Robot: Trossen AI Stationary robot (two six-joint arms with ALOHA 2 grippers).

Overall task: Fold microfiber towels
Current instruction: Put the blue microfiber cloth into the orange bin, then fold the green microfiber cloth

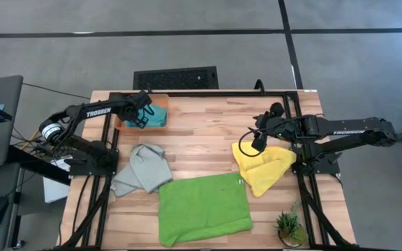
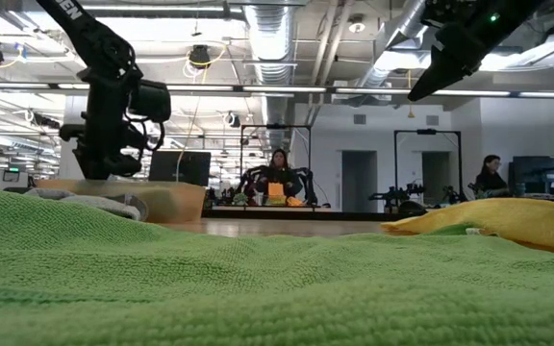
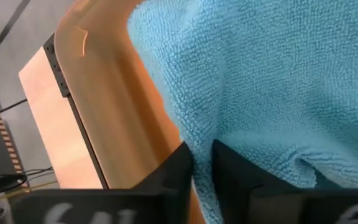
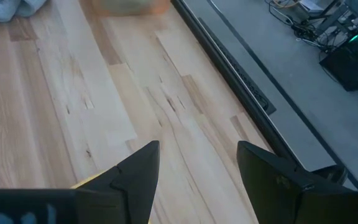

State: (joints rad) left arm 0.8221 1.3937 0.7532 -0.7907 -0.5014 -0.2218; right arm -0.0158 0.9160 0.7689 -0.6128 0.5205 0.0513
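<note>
Left gripper [image 3: 202,163] of mine pinches the blue towel [image 3: 272,81] lying in the orange bin [image 1: 119,120], to lift or set it there, while my right gripper [image 1: 256,144] hangs open over the yellow towel [image 1: 265,169].

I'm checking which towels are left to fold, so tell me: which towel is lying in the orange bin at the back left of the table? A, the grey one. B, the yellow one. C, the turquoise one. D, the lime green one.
C: the turquoise towel fills the orange bin, right under the left hand; the yellow, lime green and grey towels lie out on the table.
</note>
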